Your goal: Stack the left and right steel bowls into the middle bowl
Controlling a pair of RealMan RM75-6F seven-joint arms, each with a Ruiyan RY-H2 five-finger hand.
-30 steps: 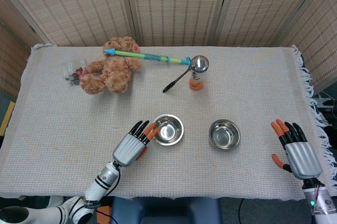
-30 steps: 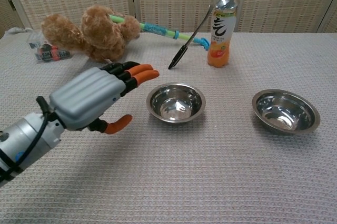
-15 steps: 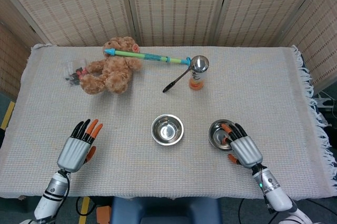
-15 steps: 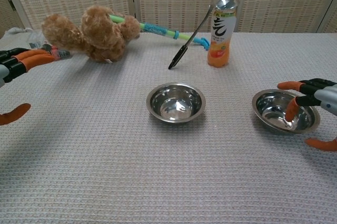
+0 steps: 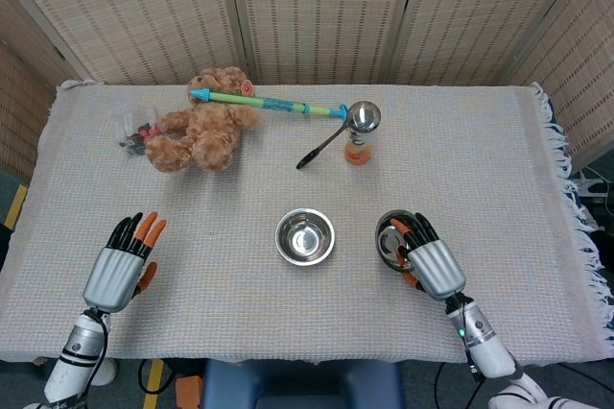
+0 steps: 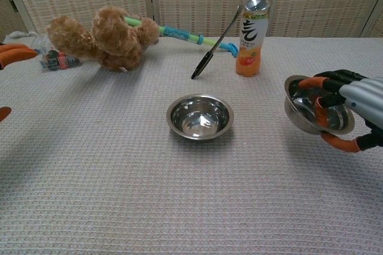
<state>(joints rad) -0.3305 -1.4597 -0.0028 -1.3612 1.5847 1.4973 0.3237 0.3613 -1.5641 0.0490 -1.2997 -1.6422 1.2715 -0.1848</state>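
The middle steel bowl (image 5: 305,236) (image 6: 199,116) sits upright on the grey cloth at the table's centre. To its right, the right steel bowl (image 5: 387,233) (image 6: 301,109) is tilted, its far-left side raised off the cloth. My right hand (image 5: 429,262) (image 6: 354,104) grips it, fingers inside the bowl and thumb under the rim. My left hand (image 5: 119,269) hovers open at the front left, far from both bowls; the chest view shows only its orange fingertips (image 6: 12,55) at the left edge. Only two bowls are in view.
At the back stand a brown teddy bear (image 5: 201,128) (image 6: 102,38), a green-blue stick (image 5: 273,104), a black spoon (image 5: 319,148) (image 6: 210,55), an orange drink bottle (image 5: 361,132) (image 6: 251,27) and a small packet (image 5: 135,131). The cloth's fringe (image 5: 576,200) hangs over the right edge.
My right hand has closed on the right bowl, tipped it up off the cloth and shifted it slightly left. My left hand has drawn further back to the left.
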